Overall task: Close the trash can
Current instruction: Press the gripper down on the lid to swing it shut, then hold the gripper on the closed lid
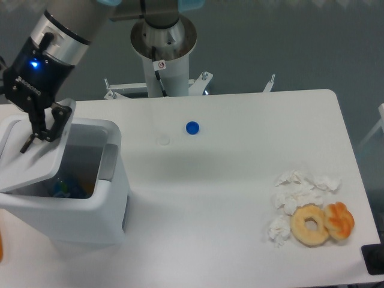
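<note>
Now the trash can (90, 207) sits at lower left of the white surface (228, 198), lid (30, 161) tilted halfway over the opening. Pincer (37, 135) presses on the lid's top, fingers close together, gripping nothing. Blue cap (192, 127) at upper centre; a doughnut and a bun (321, 223) lower right.
</note>
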